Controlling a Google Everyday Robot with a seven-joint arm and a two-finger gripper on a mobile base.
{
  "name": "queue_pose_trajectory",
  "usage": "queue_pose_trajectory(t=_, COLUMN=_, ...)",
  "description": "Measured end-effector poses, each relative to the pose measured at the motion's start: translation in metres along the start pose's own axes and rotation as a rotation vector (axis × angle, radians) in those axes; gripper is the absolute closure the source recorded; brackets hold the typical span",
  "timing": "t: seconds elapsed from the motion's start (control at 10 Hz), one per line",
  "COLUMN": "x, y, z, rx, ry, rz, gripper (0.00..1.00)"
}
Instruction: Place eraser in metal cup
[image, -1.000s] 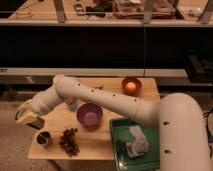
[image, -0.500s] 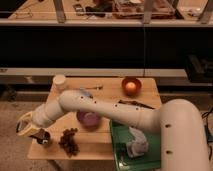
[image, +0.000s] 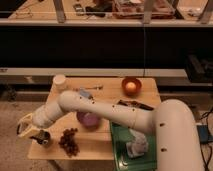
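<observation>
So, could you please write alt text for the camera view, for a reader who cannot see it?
A white robot arm reaches across a wooden table to its front-left corner, where the tool hangs just over a small metal cup. Also on the table: a purple bowl, dark grapes, a white cup, an orange bowl and a green tray.

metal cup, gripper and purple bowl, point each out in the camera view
metal cup (image: 44, 138): camera view, on its side wall, at the table's front left corner.
gripper (image: 33, 133): camera view, between its fingertips, just left of the cup.
purple bowl (image: 90, 120): camera view, on its visible front rim.
</observation>
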Motion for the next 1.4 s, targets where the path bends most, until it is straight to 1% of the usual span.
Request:
queue_pose_trajectory(t=0.3, x=-0.011, y=0.002, z=0.002, rx=0.011, ry=-0.012, rz=-0.002, gripper=0.95)
queue_pose_trajectory(t=0.5, x=-0.016, y=0.003, z=0.001, rx=0.013, ry=-0.015, rz=-0.007, gripper=0.95)
queue_pose_trajectory(t=0.8, x=-0.025, y=0.006, z=-0.004, rx=0.006, ry=-0.016, rz=-0.006, gripper=0.95)
queue_pose_trajectory(t=1.2, x=-0.036, y=0.010, z=0.000, rx=0.014, ry=-0.007, rz=0.006, gripper=0.95)
queue_pose_trajectory(t=1.4, x=-0.036, y=0.011, z=0.002, rx=0.020, ry=-0.003, rz=0.006, gripper=0.95)
